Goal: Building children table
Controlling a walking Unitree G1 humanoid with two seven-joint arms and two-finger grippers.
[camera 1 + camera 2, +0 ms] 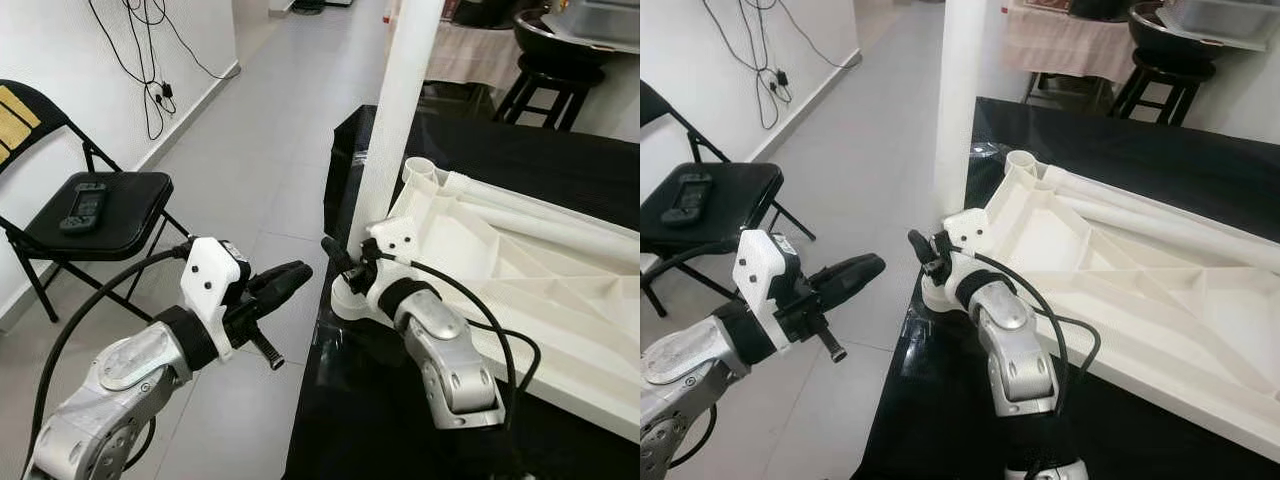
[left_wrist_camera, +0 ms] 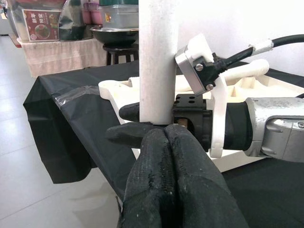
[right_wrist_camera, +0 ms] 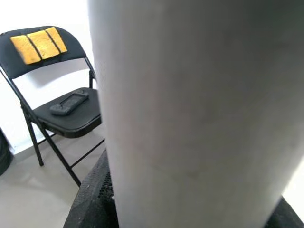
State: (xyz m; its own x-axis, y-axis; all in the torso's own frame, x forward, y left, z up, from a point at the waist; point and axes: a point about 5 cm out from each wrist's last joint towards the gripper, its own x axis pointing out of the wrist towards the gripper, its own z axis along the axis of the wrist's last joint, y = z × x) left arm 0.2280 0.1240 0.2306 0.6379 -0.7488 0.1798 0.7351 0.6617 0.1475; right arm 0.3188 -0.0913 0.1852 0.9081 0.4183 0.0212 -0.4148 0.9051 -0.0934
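Plainly, right gripper (image 1: pixel 345 262) clamped on upright white table leg (image 1: pixel 400 110), left gripper (image 1: pixel 285 282) closed together nearby, no legible writing.

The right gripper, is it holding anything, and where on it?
The right gripper grips the upright white table leg near its lower end, by the tabletop's corner socket. The left gripper holds nothing.

red poster (image 2: pixel 43 24) — lettering perhaps there, unreadable

Smooth matt white plastic table leg (image 1: pixel 400 110), rough black rubbery fingers (image 2: pixel 175 185), shiny black plastic sheet on the counter (image 1: pixel 560 160)
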